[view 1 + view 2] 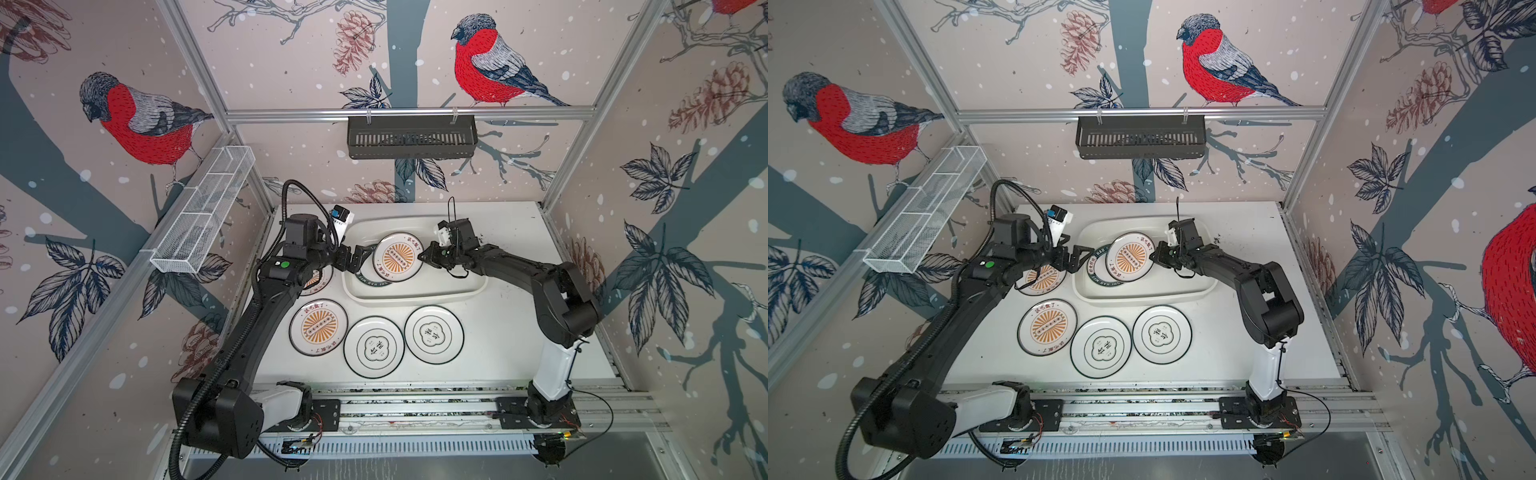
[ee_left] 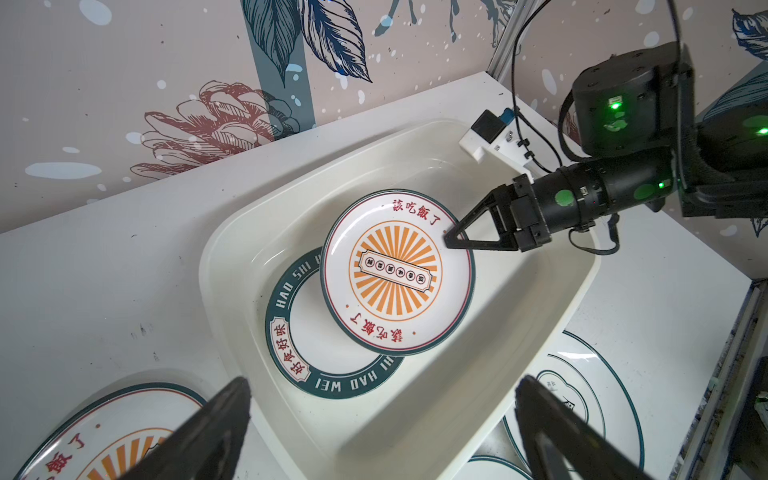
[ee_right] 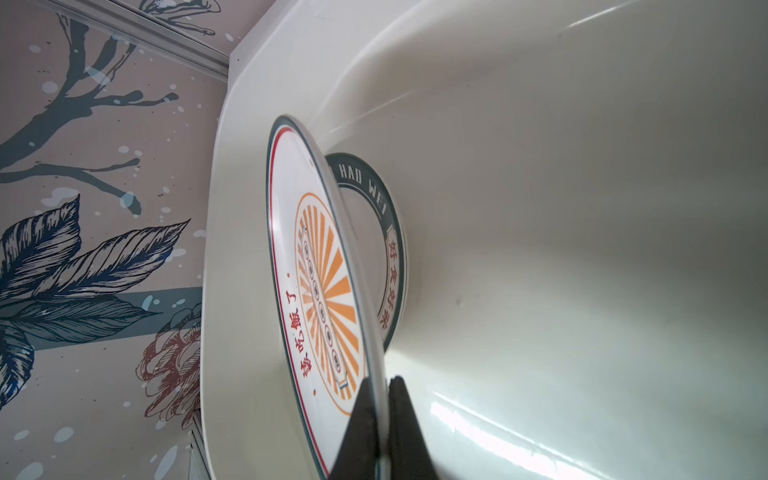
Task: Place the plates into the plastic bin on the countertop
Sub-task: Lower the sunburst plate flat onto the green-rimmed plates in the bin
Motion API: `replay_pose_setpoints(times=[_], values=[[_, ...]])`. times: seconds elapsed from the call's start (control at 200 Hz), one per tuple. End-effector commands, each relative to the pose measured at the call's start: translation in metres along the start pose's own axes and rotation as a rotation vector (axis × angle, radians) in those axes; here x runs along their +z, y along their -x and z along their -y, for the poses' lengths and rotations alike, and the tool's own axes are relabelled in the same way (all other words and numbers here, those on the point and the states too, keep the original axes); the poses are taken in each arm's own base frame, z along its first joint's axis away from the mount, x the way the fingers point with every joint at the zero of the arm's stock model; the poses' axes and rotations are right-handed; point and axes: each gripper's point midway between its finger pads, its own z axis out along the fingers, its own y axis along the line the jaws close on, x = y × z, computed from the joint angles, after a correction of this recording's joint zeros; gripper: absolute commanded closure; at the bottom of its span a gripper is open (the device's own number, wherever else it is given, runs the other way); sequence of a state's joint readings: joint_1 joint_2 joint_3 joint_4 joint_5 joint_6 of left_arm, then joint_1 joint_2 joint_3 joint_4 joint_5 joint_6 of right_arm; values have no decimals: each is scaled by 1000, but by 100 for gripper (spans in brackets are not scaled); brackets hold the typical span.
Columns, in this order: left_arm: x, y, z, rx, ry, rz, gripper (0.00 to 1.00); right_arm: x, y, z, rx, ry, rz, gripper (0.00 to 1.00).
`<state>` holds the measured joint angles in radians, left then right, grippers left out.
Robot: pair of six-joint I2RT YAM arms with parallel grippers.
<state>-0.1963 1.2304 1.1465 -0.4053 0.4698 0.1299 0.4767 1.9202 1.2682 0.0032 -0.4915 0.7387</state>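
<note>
Over the left half of the plastic bin (image 1: 415,296), the right end effector (image 1: 420,254) is pinched narrow on the right rim of the held sunburst plate (image 1: 394,256). The right wrist view shows one finger (image 3: 361,424) on the printed face and the other beneath, with the rim between them. That plate hangs tilted within the bin's outline and overlaps the lettered-ring plate (image 2: 299,332), which lies flat on the bin floor toward the left wall. Whether the two plates touch cannot be told. At the bin's left rim the left end effector (image 1: 359,258) stands wide and holds nothing, its fingers (image 2: 224,419) well apart, well higher than the held plate. The bin rests on the far middle of the white surface (image 1: 498,332). Outside it on the surface, a second sunburst plate (image 1: 320,280) lies partly hidden under the left arm. A third sunburst plate (image 1: 318,327) lies nearer. The left emblem plate (image 1: 374,347) and the right emblem plate (image 1: 434,334) follow in a row toward the right.
</note>
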Motion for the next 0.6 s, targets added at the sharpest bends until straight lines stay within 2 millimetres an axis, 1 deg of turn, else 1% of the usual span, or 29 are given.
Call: replay_pose_setpoints(times=[0.0,0.14,0.295,0.59], values=[[0,2,3,16,-12,10,2,11,7,-17,-11,65,12,94],[0,1,3,12,-15,8,2,26,4,-21,-14,74,-17,94],[0,1,3,12,-17,8,2,39,0,-19,-15,69,-44,93],[2,0,4,8,-27,6,2,51,-4,-14,-8,65,-74,91]])
